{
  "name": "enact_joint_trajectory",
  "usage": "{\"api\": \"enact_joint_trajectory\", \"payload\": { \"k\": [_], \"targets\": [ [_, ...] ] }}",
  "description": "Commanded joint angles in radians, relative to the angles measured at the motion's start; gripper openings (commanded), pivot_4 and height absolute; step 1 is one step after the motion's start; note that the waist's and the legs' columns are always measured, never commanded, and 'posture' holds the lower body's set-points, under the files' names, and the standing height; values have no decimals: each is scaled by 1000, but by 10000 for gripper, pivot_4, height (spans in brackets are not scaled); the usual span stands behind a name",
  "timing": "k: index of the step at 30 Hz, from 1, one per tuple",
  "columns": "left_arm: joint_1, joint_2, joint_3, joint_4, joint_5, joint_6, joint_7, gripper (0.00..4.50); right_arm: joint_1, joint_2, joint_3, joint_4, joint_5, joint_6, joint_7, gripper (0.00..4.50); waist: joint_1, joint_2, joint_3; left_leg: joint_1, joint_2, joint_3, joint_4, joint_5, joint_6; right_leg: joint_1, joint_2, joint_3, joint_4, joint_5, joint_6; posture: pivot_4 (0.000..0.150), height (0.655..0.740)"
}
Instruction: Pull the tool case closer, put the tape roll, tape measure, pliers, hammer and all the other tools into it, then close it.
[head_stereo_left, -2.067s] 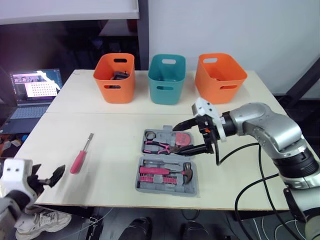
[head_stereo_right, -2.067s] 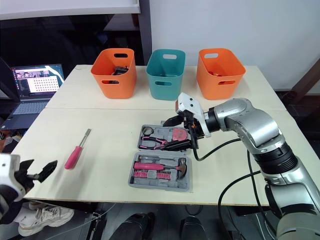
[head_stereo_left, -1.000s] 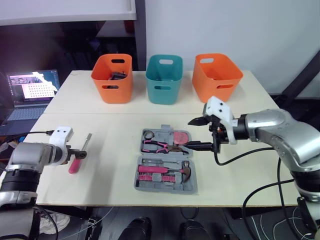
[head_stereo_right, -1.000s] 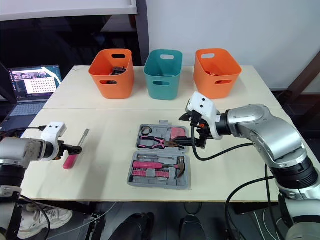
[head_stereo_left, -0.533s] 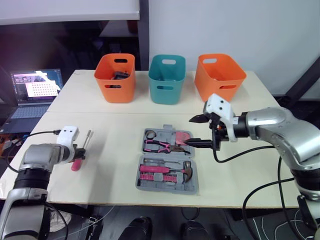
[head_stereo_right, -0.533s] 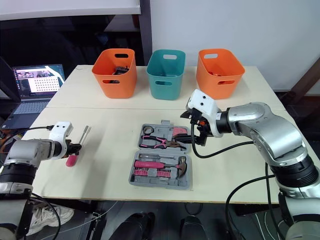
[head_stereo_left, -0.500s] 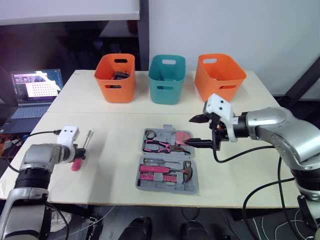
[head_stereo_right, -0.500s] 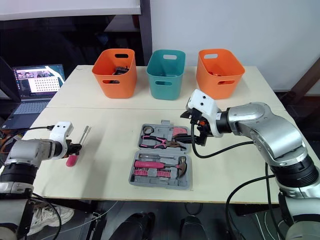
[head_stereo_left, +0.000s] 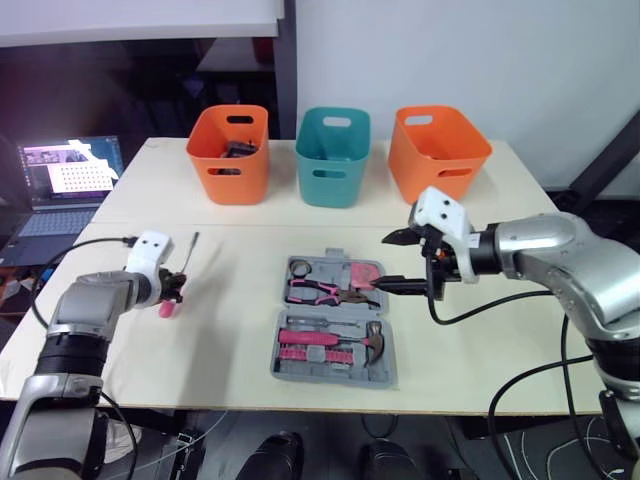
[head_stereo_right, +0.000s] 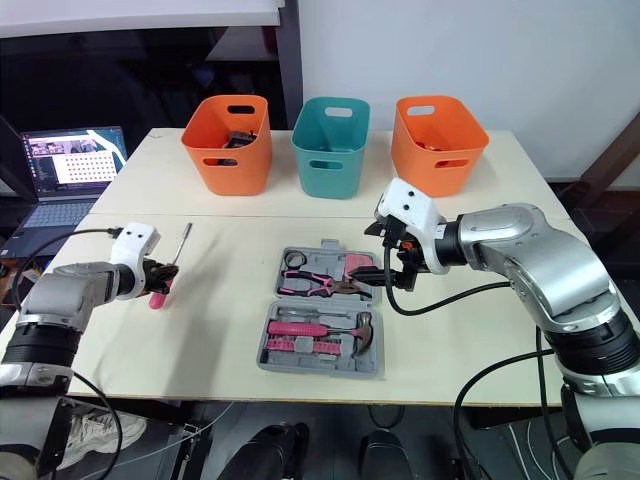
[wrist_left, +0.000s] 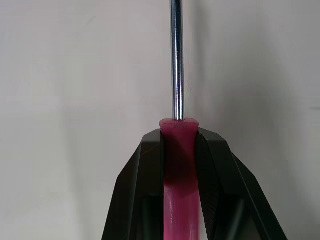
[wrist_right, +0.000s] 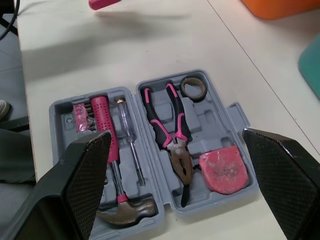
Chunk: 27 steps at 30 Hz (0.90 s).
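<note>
While the left hand (head_stereo_left: 178, 290) clamps the pink plastic handle of a steel-shafted screwdriver (head_stereo_left: 167, 308) at the middle left of the head camera's frame, the grey plastic tool case (head_stereo_left: 388, 378) lies open at the centre of the pale wooden desk (head_stereo_left: 230, 340), well apart from it. Its upper half holds a black tape roll (head_stereo_left: 300, 268), pink-handled pliers (head_stereo_left: 320, 293) and a pink-red tape measure (head_stereo_left: 365, 275); its lower half holds a pink-handled hammer (head_stereo_left: 330, 342). Just right of the case's upper half hangs the right hand (head_stereo_left: 392, 262), spread wide and holding nothing. Two orange plastic tubs (head_stereo_left: 229, 152) flank a teal plastic tub (head_stereo_left: 334, 155) across the upper frame, and an open laptop (head_stereo_left: 68, 170) sits at the upper left.

From the left wrist, both black fingers (wrist_left: 145, 180) press the pink handle near where the steel shaft leaves it.

From the right wrist, the fingers stand far apart above the open case, where a clear-handled tester (wrist_right: 131, 150) lies beside the hammer.
</note>
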Motion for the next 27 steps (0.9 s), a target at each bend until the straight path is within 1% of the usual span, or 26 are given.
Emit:
{"api": "enact_joint_trajectory", "payload": {
  "k": [1,6,10,15,17,20,23,27],
  "targets": [
    [-34,61,-56,-122,-13,-54,-166,3892,12,-31,-52,-65,24,25,-3,45000,-2,0,0,0,0,0,0,0,0,0,0,0,0,0,0,1500,7400],
    [-87,132,-214,-225,2,-149,-446,3890,104,-62,-100,-155,43,67,-41,45000,2,0,0,0,0,0,0,-1,1,0,0,0,-1,0,0,1500,7400],
    [-158,188,-382,-270,59,-182,-669,3871,189,-48,-189,-245,77,139,-120,45000,1,0,0,0,0,1,0,-1,1,0,0,0,0,0,-1,1500,7400],
    [-300,142,-495,-235,129,-182,-787,3862,284,-18,-290,-360,134,232,-205,45000,5,0,1,0,0,0,1,0,1,0,0,0,0,0,-1,1500,7400],
    [-328,139,-557,-260,171,-177,-838,3862,315,2,-329,-405,169,276,-232,45000,6,0,1,0,0,0,1,0,2,1,0,0,0,0,-1,1500,7400],
    [-393,135,-692,-318,232,-49,-910,3862,393,5,-360,-484,232,342,-247,45000,5,0,1,0,0,1,1,-1,3,1,0,-1,0,0,0,1500,7400],
    [-456,134,-792,-368,214,4,-925,3862,448,6,-384,-539,292,380,-256,45000,3,0,1,0,0,1,2,-1,4,1,1,-1,0,0,0,1500,7400],
    [-554,61,-885,-373,221,37,-925,3862,517,-32,-388,-574,325,418,-270,45000,7,0,1,0,1,0,8,-1,4,4,6,-1,1,0,0,1500,7400]
  ]
}}
